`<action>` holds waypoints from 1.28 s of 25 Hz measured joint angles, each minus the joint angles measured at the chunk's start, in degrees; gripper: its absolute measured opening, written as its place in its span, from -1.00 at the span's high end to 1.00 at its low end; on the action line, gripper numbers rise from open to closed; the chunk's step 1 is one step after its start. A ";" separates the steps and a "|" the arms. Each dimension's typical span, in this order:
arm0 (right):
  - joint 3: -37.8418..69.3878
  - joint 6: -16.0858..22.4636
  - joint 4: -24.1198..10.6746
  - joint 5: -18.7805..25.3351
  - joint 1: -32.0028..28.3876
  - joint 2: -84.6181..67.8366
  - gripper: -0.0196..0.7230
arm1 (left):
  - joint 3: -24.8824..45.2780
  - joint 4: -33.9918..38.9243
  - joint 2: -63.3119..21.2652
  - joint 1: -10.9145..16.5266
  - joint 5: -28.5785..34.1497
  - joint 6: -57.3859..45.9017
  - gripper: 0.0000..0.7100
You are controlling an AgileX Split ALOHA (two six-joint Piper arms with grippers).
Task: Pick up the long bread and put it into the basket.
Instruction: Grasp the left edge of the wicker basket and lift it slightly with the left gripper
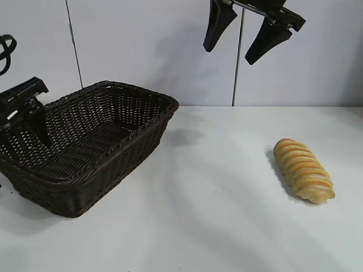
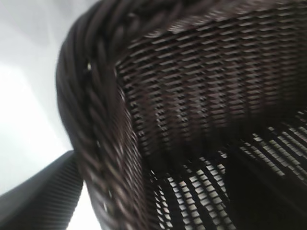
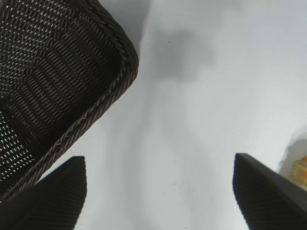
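**Operator:** I'm looking at the long bread (image 1: 303,170) first. It lies flat on the white table (image 1: 215,215) toward the right side, well apart from the basket (image 1: 85,153), with one end pointing back toward the wall and the other toward the camera. Nothing touches it.

**Spotter:** How do you expect it to handle?

**Operator:** Light and soft, I'd judge, with a ridged crust that should give under pressure. I'd take it across the narrow width near the middle, so neither end droops, and squeeze gently enough not to dent it. The ridges ought to keep it from slipping.

**Spotter:** And the basket?

**Operator:** As far as I can see it holds nothing; the woven floor shows bare in the exterior view and the right wrist view. It sits on the left of the table, sloping sides and braided rim, much roomier than the loaf.

**Spotter:** Your claws?

**Operator:** The right gripper (image 1: 254,35) hangs high above the table, between basket and bread, fingers spread wide and holding nothing; its wrist view catches only a sliver of the loaf at the edge. The left gripper (image 1: 25,116) is down at the basket's left end, close against the rim, also spread and not holding anything. My right arm is the nearer one for the pick.
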 joint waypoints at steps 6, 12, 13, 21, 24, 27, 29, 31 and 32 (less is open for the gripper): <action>0.00 0.00 0.00 0.07 0.00 0.00 -0.67 | 0.00 -0.05 0.00 0.00 -0.16 0.00 -0.18; 0.00 0.00 0.00 0.07 0.00 0.00 -0.67 | 0.00 0.00 0.00 0.00 0.81 0.00 0.20; 0.00 0.00 0.00 0.07 0.00 0.00 -0.67 | 0.00 0.00 0.00 0.00 1.01 0.00 0.26; 0.00 0.00 0.00 0.07 0.00 0.00 -0.67 | 0.00 -0.52 0.00 0.00 0.29 -0.93 0.67; 0.00 0.00 0.00 0.07 0.00 0.00 -0.67 | -0.07 -0.73 0.00 0.00 0.29 -0.74 0.72; 0.00 0.00 0.00 0.07 0.00 0.00 -0.67 | -0.52 -0.73 -0.15 0.00 1.12 -0.74 0.72; 0.00 0.00 0.00 0.07 0.00 0.00 -0.67 | -1.26 -0.62 -0.65 0.07 2.37 -0.74 0.72; 0.00 0.00 0.00 0.07 0.00 0.00 -0.67 | -2.40 -0.48 -1.51 0.66 4.22 -0.46 0.72; 0.00 0.00 0.00 0.07 0.00 0.00 -0.67 | -2.97 -0.48 -1.92 0.89 5.66 -0.18 0.72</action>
